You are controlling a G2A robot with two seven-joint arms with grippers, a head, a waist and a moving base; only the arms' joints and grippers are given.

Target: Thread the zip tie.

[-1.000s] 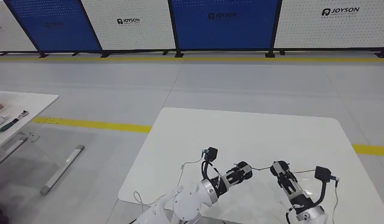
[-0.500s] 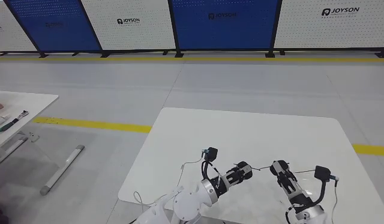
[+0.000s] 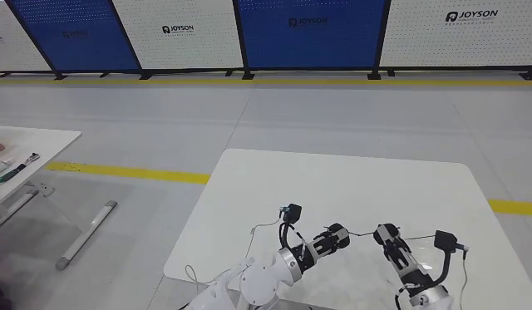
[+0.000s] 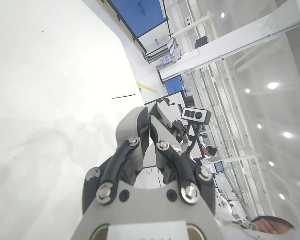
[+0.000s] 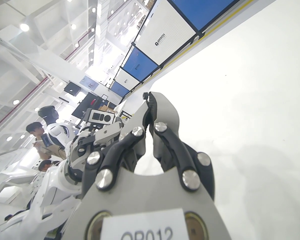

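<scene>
L gripper [image 4: 149,116] & R gripper [image 5: 148,101] are both pinched shut on ends of zip tie [image 3: 359,233], strung between them above table [image 3: 332,177]. Risk: thin strap buckles or slips if ends misalign, so tip misses head.

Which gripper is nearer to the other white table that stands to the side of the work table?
Left. The left gripper is on the side toward the other table; the right gripper lies beyond the left one, farther from that table.
</scene>
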